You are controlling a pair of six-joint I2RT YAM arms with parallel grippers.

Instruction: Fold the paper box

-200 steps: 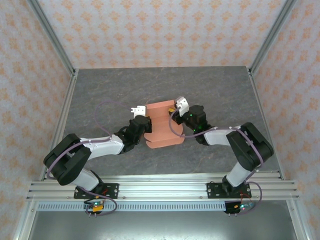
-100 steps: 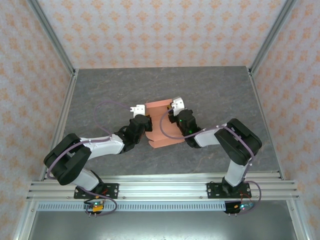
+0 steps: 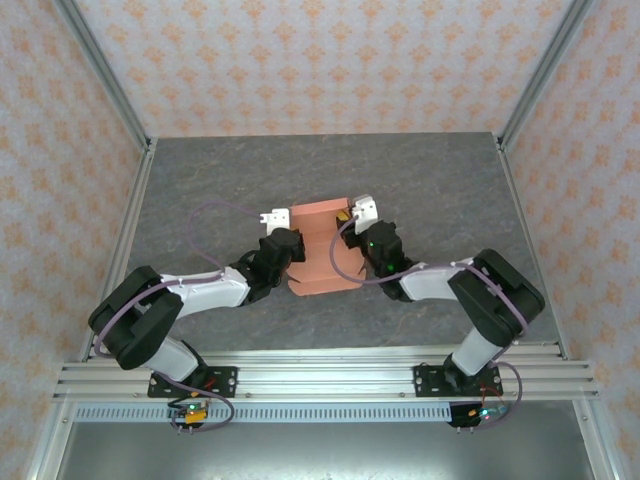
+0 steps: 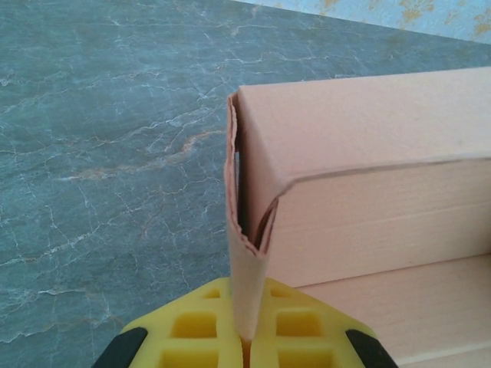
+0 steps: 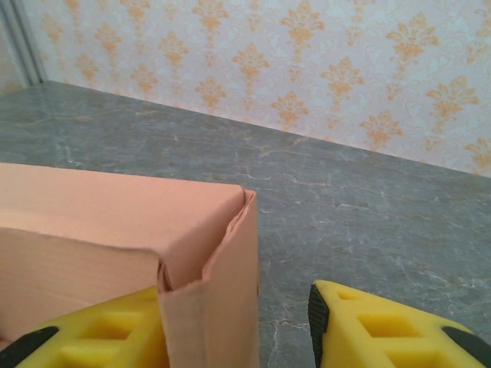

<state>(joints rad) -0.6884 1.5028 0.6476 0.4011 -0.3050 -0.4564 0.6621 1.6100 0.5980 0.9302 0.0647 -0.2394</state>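
The salmon-orange thin-cardboard paper box (image 3: 322, 255) lay centrally on the grey marbled worktop (image 3: 200, 180), likely light and crease-prone, best held by its edge flaps: the left gripper (image 4: 247, 337) had its jaws clamped on one, the right gripper (image 5: 253, 330) had jaws parted around another.

The paper box (image 4: 360, 192) runs off the right and bottom edges of our left wrist view, where the left pincer (image 4: 245, 341) is cropped below. The right pincer (image 5: 253, 337) is cropped likewise, one finger (image 5: 92, 337) partly behind the box. From above, we cannot judge either grip.
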